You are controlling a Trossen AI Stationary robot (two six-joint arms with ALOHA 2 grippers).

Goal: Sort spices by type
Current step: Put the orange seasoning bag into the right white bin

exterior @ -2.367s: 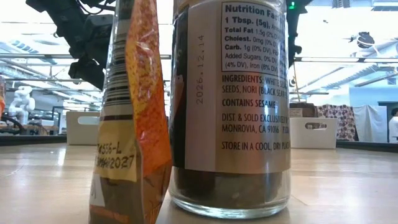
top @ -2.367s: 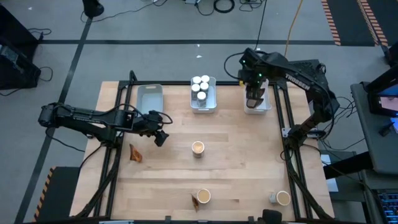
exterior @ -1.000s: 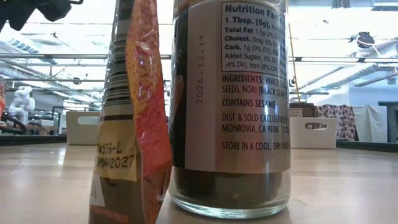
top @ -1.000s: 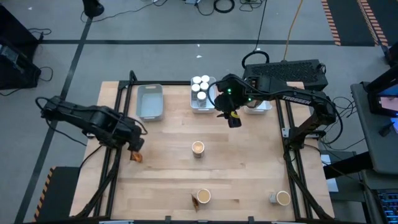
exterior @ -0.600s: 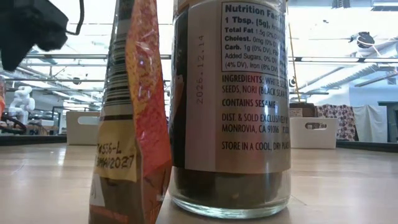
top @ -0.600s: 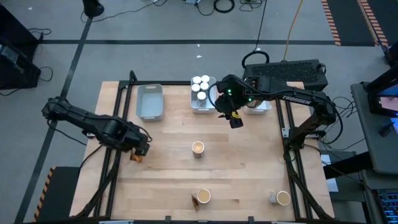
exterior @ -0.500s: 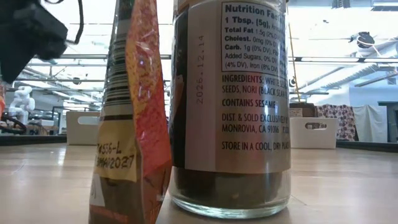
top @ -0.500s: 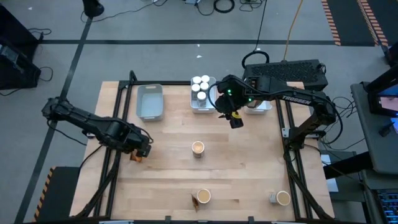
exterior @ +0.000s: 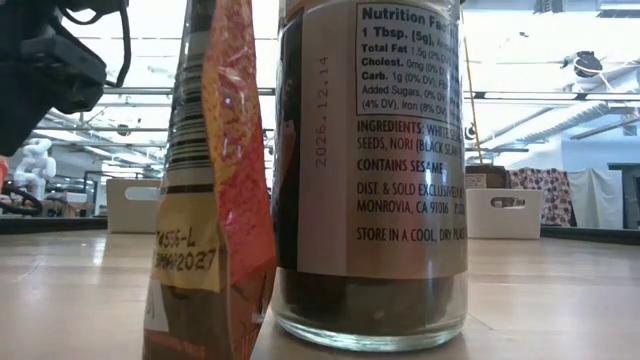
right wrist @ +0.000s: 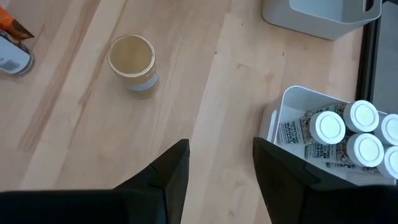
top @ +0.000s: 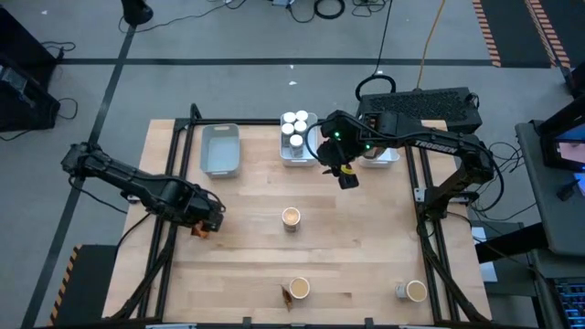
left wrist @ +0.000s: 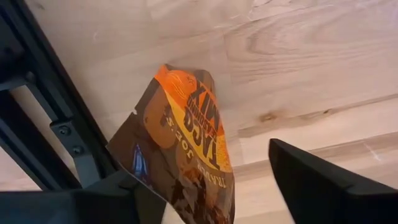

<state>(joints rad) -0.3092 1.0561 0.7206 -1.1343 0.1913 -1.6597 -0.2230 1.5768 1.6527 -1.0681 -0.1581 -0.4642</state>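
- The counter [top: 366, 256] is a wood top with three trays at the far edge: an empty grey tray [top: 220, 151], a white tray [top: 311, 153] with the white-capped jars [top: 294, 125] already grouped in it, and another white tray to its right.
- The right gripper [right wrist: 219, 167] hangs over the counter just beside the white tray of jars. Jaws are partly open with nothing between them, and its wrist view looks down on a tan-topped tub [right wrist: 132, 61] standing alone mid-counter.
- The left gripper [left wrist: 205, 186] is low at the left edge of the counter, right over a brown pouch [left wrist: 183, 146]. The jaws straddle the pouch with a clear gap on the one side I can see, so I'd call that open and not gripping yet (the other jaw's side is too tight to the pouch to be sure).
- More loose stuff sits near the front edge: a tub with a pouch [top: 286, 295] touching it, and another tub [top: 417, 291] at the right standing alone.
- Handling guess for the pouch: light, soft, crinkly foil, so it'll flex and slide rather than sit firm. It lies flat, so I'd pinch across its narrow width near the middle. A corner grab would probably leave it flopping.
- The tubs look stiff and easy to take by the sides, below the lid.
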